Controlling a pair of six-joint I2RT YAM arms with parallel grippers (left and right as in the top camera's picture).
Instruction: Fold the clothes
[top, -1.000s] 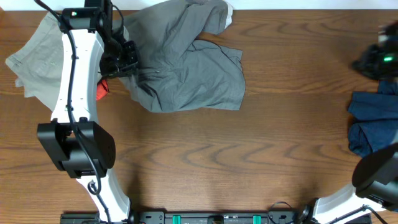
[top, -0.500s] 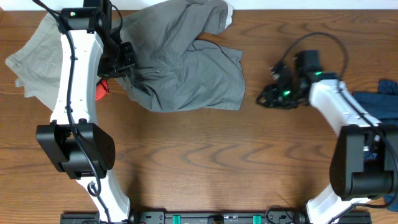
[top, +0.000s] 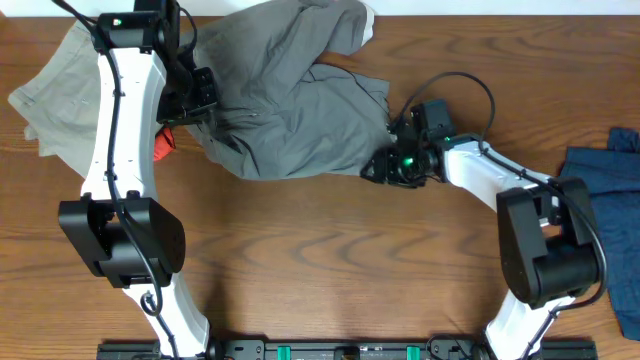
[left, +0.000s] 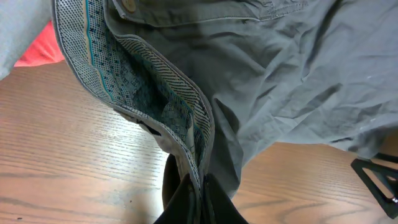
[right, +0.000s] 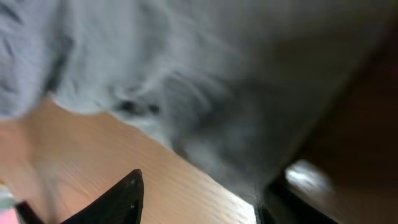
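The grey shorts (top: 300, 95) lie crumpled at the back of the wooden table (top: 300, 260), somewhat left of the middle. One leg is bunched up towards the far edge and the other is spread towards the right.

The left gripper (top: 205, 105) is at the shorts' left side, and its fingers are pressed together on the waistband (left: 155, 106). The left wrist view shows this plainly. The band is turned so that its patterned teal and grey lining faces out, and it runs down into the dark fingertips (left: 186, 196) at the bottom of the picture. A button (left: 129, 5) sits at the top of the band. A red object (top: 165, 145) lies on the table just beside the shorts, half hidden under the left arm.

The right gripper (top: 378, 168) is low at the bottom right corner of the shorts, at the hem of the spread leg. Its own camera is badly blurred, but its two dark fingers (right: 121, 199) stand spread apart, with bare wood between them and grey cloth just ahead. I cannot tell whether they touch the cloth.

A pair of khaki shorts (top: 50, 90) lies at the far left, partly under the left arm. Navy garments (top: 605, 175) are heaped at the right edge, well apart from the grey pair.
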